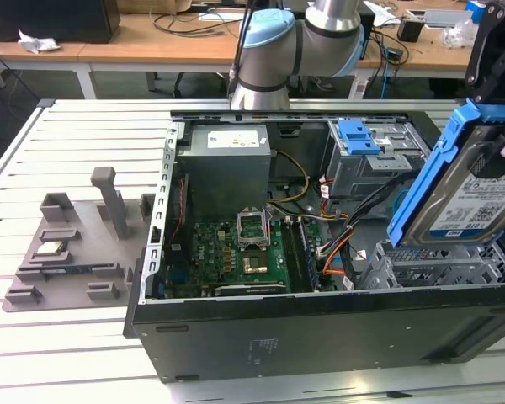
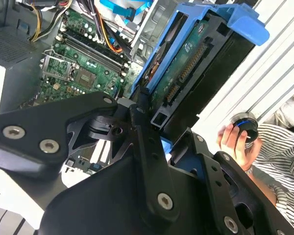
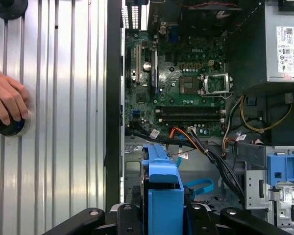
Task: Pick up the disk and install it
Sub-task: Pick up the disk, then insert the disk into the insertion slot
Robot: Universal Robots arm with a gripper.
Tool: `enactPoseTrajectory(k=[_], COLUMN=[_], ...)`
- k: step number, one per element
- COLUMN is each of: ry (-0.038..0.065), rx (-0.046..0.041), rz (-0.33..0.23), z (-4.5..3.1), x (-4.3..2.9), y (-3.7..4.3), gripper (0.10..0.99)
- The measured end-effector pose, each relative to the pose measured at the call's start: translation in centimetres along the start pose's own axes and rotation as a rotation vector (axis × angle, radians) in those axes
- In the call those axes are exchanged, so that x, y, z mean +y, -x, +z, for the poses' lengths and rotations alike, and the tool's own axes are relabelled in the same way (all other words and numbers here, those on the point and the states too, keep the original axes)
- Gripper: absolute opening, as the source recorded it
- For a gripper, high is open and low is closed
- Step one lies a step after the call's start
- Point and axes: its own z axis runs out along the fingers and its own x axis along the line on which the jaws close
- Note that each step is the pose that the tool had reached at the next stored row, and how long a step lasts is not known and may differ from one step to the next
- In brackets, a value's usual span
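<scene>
The disk (image 1: 475,202), a silver hard drive with a white-and-blue label in a bright blue bracket, hangs tilted at the exterior view's right, just above the grey drive cage (image 1: 438,263) of the open computer case (image 1: 320,341). My gripper (image 1: 498,139) is shut on the disk's upper end. In the second wrist view the disk (image 2: 196,58) shows its green underside and connector, with the black fingers (image 2: 146,142) clamped on it. In the first wrist view the blue bracket (image 3: 161,188) sticks out from between the gripper (image 3: 161,218) over the case's inside.
The case holds a green motherboard (image 1: 244,252), a grey power supply (image 1: 227,160), orange and black cables (image 1: 341,240) and a blue latch piece on a metal cage (image 1: 359,139). A grey fixture tray (image 1: 67,257) lies to the exterior view's left. A person's hand (image 3: 7,100) rests on a black knob.
</scene>
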Motion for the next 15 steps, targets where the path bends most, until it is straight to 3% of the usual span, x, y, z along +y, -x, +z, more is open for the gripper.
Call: enactPoseTrajectory(k=[3,15], ry=[0.001,0.001], rx=[0.0019,0.0018], rz=[0.000,0.000], z=[0.19,0.19], x=[-0.47,-0.56], y=[0.01,0.00], gripper=[0.369,0.369])
